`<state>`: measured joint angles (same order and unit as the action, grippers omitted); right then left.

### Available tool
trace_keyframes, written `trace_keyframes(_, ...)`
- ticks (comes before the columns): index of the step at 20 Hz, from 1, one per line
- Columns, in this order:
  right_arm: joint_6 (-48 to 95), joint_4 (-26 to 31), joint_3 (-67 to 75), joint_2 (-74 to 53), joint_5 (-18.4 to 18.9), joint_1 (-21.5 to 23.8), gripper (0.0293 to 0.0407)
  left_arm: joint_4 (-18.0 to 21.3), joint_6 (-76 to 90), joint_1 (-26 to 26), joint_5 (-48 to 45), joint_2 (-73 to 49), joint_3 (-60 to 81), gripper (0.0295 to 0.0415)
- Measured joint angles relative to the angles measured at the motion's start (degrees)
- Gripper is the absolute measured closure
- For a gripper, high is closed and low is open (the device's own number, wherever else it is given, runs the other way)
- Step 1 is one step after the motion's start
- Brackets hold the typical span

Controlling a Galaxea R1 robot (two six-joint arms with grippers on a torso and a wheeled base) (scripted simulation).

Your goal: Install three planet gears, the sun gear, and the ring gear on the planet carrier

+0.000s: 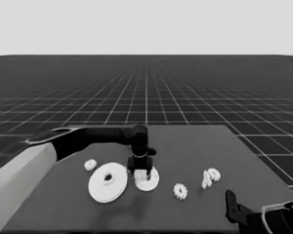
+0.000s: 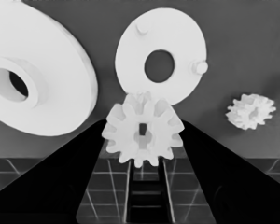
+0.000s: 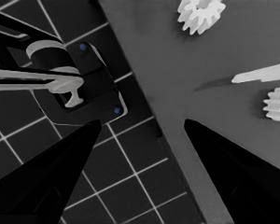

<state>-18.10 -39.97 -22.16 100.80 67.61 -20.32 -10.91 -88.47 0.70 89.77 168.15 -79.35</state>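
A planet gear (image 2: 142, 135) sits clamped between the left gripper's (image 1: 140, 171) two fingers, held just above the smaller round part (image 1: 149, 180), whose two upright pegs and centre hole show in the left wrist view. The larger round part (image 1: 107, 182) lies just beside it to the left. One gear (image 1: 90, 165) lies near the larger part's far left side, another (image 1: 180, 191) to the right of the smaller part, and a fourth (image 1: 212, 174) farther right beside a thin white piece (image 1: 205, 182). The right gripper (image 3: 142, 128) waits at the table's (image 1: 195, 146) near right corner, fingers spread and empty
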Motion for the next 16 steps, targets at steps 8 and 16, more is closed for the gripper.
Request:
trace_keyframes(8,0.0,0.0,0.0,0.0,0.0,0.0,0.0315,-9.55,4.18,9.68,-1.79,1.32,-5.96,0.0398)
trace_keyframes(16,0.0,0.0,0.0,0.0,0.0,0.0,0.0315,-9.68,4.24,9.79,-1.84,1.35,-6.07,0.0326)
